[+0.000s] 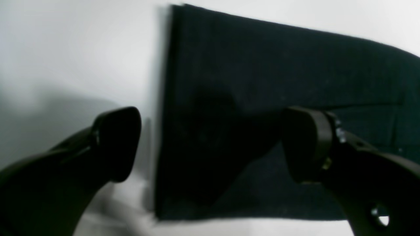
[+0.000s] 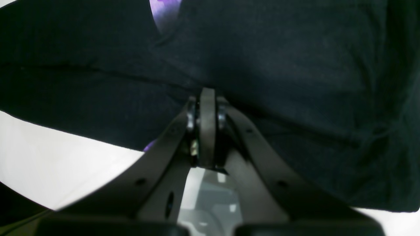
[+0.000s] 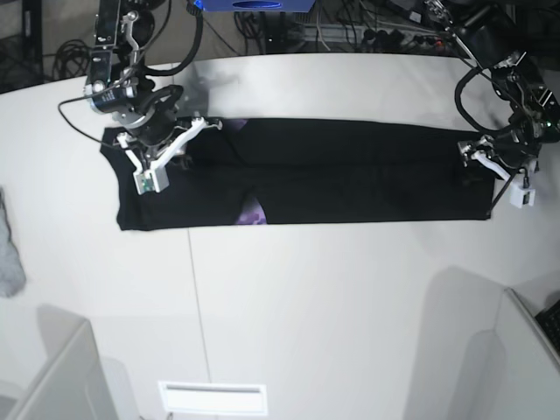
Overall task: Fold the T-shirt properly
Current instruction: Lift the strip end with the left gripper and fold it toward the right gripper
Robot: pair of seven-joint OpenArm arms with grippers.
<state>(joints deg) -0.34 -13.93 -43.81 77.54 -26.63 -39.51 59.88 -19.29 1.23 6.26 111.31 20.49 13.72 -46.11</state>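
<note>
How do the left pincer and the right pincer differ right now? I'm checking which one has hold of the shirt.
The left pincer stands wide open; the right pincer is shut. The left one hovers at the T-shirt's short end, one finger over the white table, gripping nothing; the right one is over the black cloth at the opposite end, though whether it pinches fabric is unclear. Both sit at the shirt's ends.

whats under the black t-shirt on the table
Around the T-shirt the white table shows, so it lies on that. A patch of purple print peeks from a fold. Anything else beneath is covered.
</note>
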